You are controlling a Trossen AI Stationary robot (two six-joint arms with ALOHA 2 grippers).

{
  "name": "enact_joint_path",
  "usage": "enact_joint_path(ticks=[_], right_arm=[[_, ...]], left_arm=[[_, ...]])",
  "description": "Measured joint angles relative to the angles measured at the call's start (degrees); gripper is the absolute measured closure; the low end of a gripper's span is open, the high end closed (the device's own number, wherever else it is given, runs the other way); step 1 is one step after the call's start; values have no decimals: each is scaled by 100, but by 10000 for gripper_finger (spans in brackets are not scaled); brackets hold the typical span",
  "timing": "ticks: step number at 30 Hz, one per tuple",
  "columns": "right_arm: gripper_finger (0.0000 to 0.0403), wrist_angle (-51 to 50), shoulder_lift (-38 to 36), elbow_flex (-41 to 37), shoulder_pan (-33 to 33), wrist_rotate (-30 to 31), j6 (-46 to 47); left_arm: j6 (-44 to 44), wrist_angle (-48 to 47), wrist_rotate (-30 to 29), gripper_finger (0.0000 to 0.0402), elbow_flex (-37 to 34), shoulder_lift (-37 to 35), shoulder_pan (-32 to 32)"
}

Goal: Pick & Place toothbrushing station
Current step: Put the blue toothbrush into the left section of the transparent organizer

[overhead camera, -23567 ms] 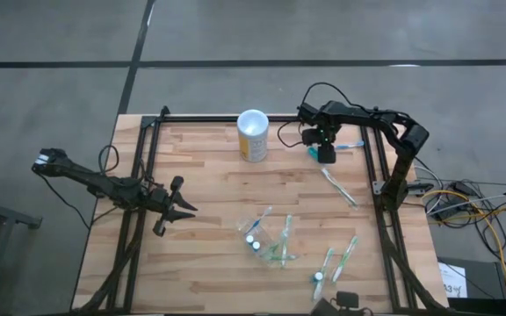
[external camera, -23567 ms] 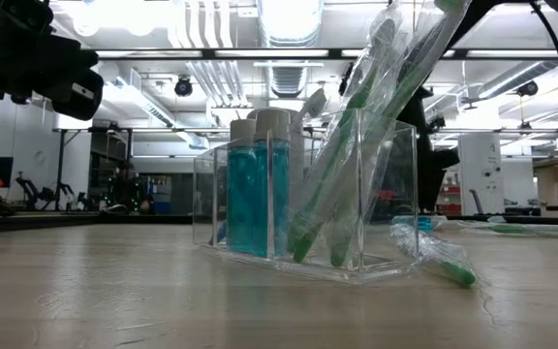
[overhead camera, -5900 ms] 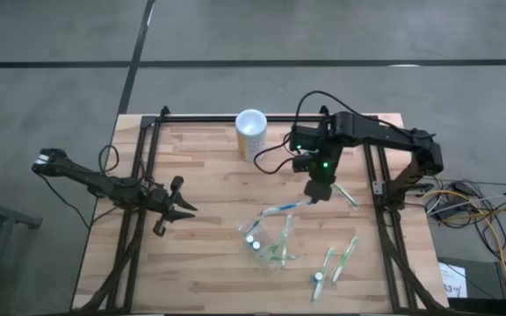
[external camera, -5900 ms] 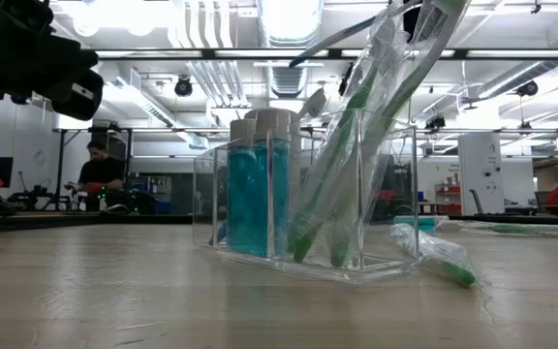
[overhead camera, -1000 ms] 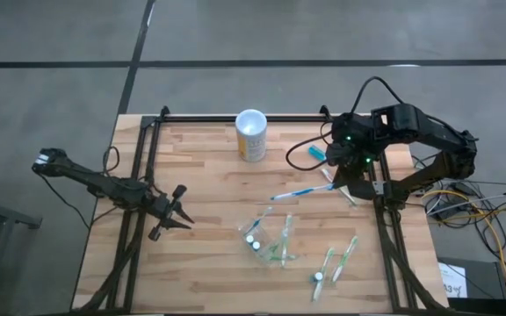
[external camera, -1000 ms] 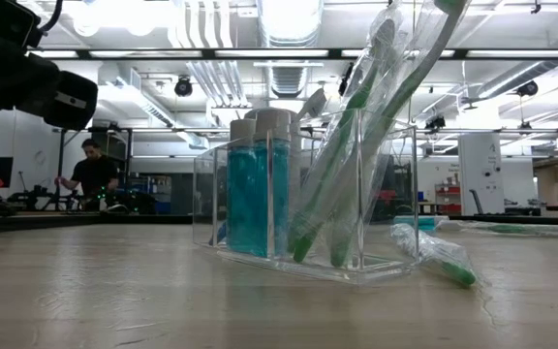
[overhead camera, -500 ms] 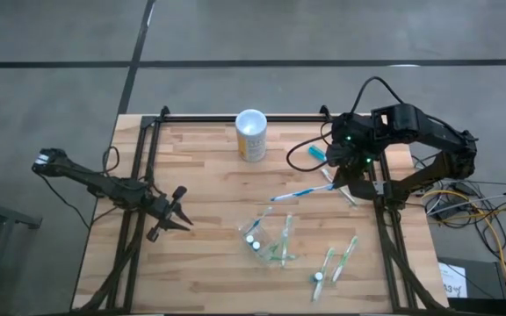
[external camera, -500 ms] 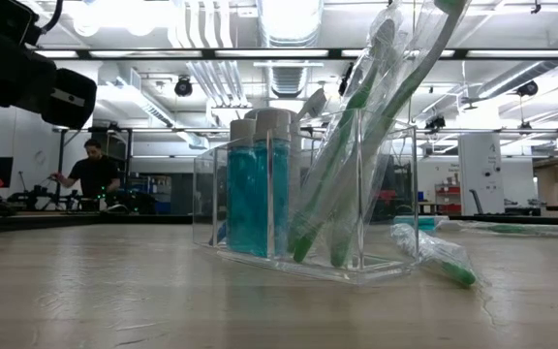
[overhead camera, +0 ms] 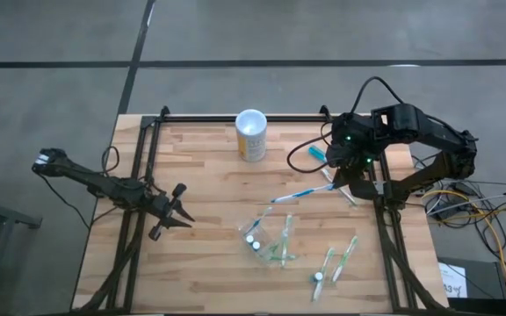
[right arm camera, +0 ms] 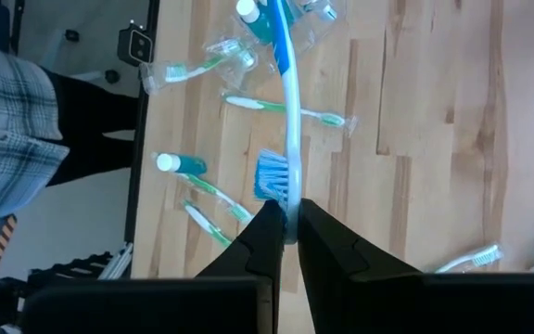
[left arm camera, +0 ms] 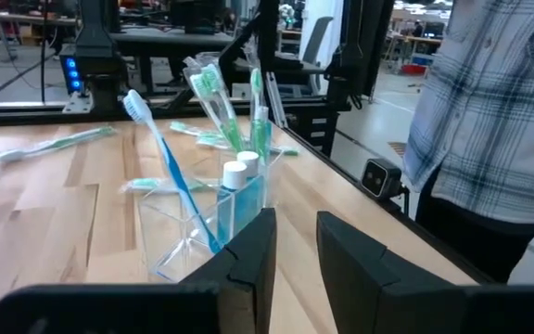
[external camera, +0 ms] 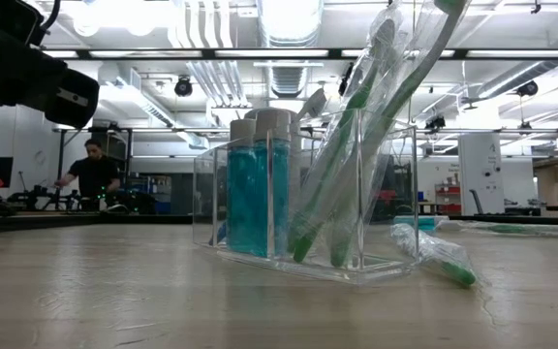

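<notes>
Station: your toothbrushing station (overhead camera: pixel 266 239) is the clear plastic holder on the wooden table (overhead camera: pixel 200 167), toward the front, a bit right of centre. Upright in the low view (external camera: pixel 303 194); it also shows ahead of the left wrist camera (left arm camera: pixel 213 218).
Contents: two small bottles of blue liquid with white caps (external camera: pixel 258 184) stand in one part, green wrapped toothbrushes (external camera: pixel 371 126) lean in another.
Right gripper: your right gripper (overhead camera: pixel 341 172) is up over the right side of the table, near the frame rail. Fingers (right arm camera: pixel 267 243) are clenched on the head end of a blue-and-white toothbrush (right arm camera: pixel 288 139), bristles just beside the fingertips.
Brush: it slants from the gripper down toward the station; in the left wrist view (left arm camera: pixel 170 172) another blue brush's handle end is inside the holder, bristles up.
Left gripper: your left gripper (overhead camera: pixel 172 211) sits over the left half of the table, well apart from the station, pointing at it. Fingers (left arm camera: pixel 253 255) are partly apart with nothing between them.
Loose items: wrapped green brushes (overhead camera: pixel 339 259) lie right of the station near the front edge; another brush (overhead camera: pixel 348 195) lies by the right gripper.
Canister: white canister with a yellow patch stands at the back edge, centre.
Bystander: a person in a plaid shirt (left arm camera: pixel 489 111) stands beside the table; another person (external camera: pixel 93 173) is far back in the room.
</notes>
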Motion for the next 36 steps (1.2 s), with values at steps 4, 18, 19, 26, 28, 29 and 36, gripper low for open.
enact_joint_path(ticks=[4,18,19,26,28,29,36], right_arm=[[380,-1,12,0,1,1,85],[380,-1,43,0,-2,117,313],[380,-1,47,0,-2,118,311],[380,23,47,0,-2,116,331],[380,23,47,0,-2,116,328],[380,23,47,0,-7,116,323],[380,36,51,0,-15,116,513]], left_arm=[[4,0,-24,316,-1,0,0],[-43,2160,-4707,316,-2,-2,2],[-79,2337,-4932,316,-2,-2,2],[-186,2584,-5145,316,-2,-2,2],[-186,2546,-5145,316,-2,2,2],[-186,2548,-5147,316,-2,2,2],[-215,2790,-5156,316,-2,0,13]])
